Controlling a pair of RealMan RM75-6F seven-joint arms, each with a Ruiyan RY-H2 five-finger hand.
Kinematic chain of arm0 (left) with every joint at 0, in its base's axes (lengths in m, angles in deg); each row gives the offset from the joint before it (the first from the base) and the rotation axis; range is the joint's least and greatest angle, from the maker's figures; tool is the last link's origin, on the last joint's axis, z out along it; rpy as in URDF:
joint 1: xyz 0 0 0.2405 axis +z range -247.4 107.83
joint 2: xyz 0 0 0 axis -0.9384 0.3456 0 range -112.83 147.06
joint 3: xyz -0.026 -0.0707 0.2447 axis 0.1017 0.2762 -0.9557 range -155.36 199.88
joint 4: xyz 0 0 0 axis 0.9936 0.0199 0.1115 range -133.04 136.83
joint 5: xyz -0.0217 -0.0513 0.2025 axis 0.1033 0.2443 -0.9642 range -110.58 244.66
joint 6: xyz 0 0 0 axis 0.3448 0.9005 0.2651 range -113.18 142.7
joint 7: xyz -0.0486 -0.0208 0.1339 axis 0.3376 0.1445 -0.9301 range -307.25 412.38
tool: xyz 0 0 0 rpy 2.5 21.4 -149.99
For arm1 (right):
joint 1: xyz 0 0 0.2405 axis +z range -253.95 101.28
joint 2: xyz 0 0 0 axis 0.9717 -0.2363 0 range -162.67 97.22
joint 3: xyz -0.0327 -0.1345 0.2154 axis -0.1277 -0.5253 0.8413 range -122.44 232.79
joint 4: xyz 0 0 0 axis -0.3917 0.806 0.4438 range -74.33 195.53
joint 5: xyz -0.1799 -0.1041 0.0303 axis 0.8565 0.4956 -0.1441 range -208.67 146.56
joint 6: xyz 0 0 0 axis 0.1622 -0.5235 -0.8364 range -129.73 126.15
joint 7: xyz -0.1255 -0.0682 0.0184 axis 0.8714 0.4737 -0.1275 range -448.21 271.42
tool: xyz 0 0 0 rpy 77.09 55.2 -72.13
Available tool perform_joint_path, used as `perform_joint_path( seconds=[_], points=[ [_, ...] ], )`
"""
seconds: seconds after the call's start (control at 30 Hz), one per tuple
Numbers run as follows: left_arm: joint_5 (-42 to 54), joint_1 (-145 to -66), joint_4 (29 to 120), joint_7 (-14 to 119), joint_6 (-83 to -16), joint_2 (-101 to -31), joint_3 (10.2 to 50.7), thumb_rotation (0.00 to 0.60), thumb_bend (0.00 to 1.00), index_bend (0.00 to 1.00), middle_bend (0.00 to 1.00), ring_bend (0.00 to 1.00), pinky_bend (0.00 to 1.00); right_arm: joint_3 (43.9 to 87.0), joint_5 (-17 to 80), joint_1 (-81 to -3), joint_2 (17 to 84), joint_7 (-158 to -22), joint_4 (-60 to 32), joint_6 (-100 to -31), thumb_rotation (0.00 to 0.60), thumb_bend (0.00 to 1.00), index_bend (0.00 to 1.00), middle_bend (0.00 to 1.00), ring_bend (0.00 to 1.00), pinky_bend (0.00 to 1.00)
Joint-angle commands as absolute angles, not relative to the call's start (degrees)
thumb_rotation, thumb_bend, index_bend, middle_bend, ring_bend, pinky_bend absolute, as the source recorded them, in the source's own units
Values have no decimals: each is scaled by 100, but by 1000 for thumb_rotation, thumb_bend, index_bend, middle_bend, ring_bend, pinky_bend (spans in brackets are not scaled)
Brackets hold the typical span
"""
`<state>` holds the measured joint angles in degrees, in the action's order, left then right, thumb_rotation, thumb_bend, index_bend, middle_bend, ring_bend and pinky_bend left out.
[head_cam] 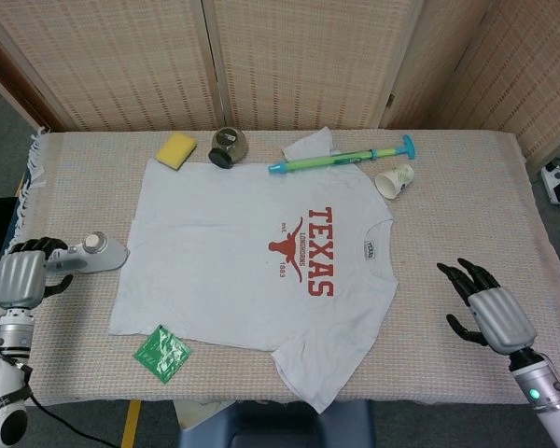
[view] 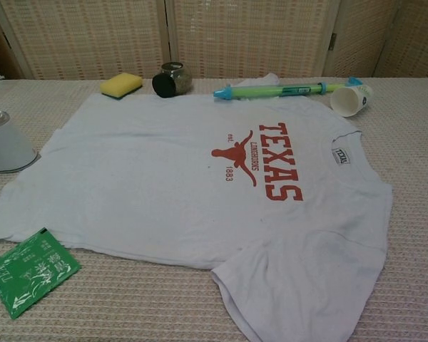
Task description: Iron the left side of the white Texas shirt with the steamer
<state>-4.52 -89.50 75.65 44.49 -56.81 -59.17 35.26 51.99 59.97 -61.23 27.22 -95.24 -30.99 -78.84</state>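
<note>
At the left edge of the counter [head_cam: 467, 177], the steamer [head_cam: 91, 254] lies just beside the left robot hand [head_cam: 23, 274], a little to that hand's right and slightly farther up the counter, with its long axis running across toward the shirt. The hand's fingers curl in beside the steamer's near end; whether they grip it or only touch it I cannot tell. The right robot hand [head_cam: 490, 313] hangs well apart on the far side, fingers spread and holding nothing, so the left arm is plainly the nearer one. Between them the white Texas shirt [head_cam: 252, 280] lies flat and face up, collar toward the right, its red lettering sideways, and the hem nearest the steamer looks smooth with only faint creases.
</note>
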Motion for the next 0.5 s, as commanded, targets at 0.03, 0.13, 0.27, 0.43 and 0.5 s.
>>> perform_joint_path(
  seconds=[0.03,0.13,0.27,0.43,0.5],
  points=[
    [-635,-8702,7744,4495,-5927,-5705,3322,600,242,394,407,339,341,5245,5972,-6308,2831,-9733,-2800,-8134,599,75,0,139,24,123],
    [-674,-8480,8028,4561,-5957,-5392,3116,600,198,308,343,258,265,5295,5933,-6517,2953,-9722,-2639,-8453,531,0,0,95,0,107],
    [-758,-8208,8327,4567,-6167,-5141,2915,600,175,274,317,235,236,5306,5930,-6727,3006,-9565,-2570,-8736,478,0,0,74,0,91],
    [-906,-7819,8867,4543,-6630,-4886,2704,600,173,269,304,224,221,5237,5903,-6980,3028,-9219,-2662,-8903,489,0,0,73,0,91],
    [-967,-7662,9093,4541,-6846,-4810,2642,600,173,271,301,221,218,5235,5862,-7072,3033,-9216,-2704,-8960,488,3,0,73,0,91]
  ],
)
